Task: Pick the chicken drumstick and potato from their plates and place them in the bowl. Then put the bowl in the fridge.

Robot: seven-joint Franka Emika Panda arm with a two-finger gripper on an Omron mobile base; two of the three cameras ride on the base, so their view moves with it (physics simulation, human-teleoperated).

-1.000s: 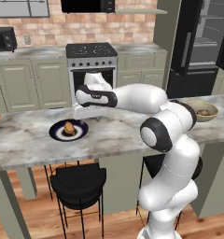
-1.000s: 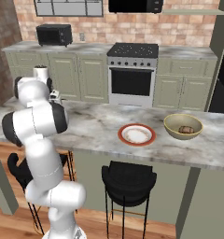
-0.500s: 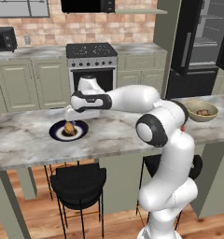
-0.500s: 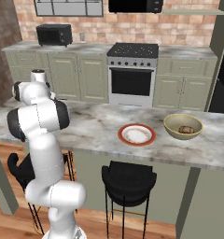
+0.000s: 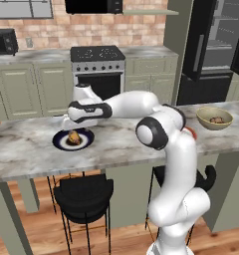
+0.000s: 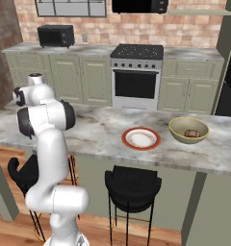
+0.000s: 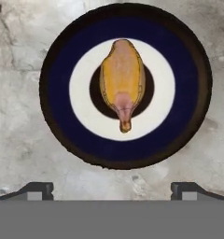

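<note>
Hand [image 7: 112, 189] hangs spread wide above drumstick [image 7: 122, 81] on navy plate [image 7: 188, 93].

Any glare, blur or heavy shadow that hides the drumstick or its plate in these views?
Hand view: chicken drumstick and navy plate sharp, evenly lit, no glare. Left base view: both small and soft, the gripper partly covering the plate. Right base view: orange-red plate clear, flat lighting.

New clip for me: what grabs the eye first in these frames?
The white arm stretches left across the marble island, its open gripper poised above the navy-rimmed plate. On that plate's dark centre lies a golden chicken drumstick. At the island's other end, the tan bowl has something brown inside, with the orange-rimmed plate bare beside it.
</note>
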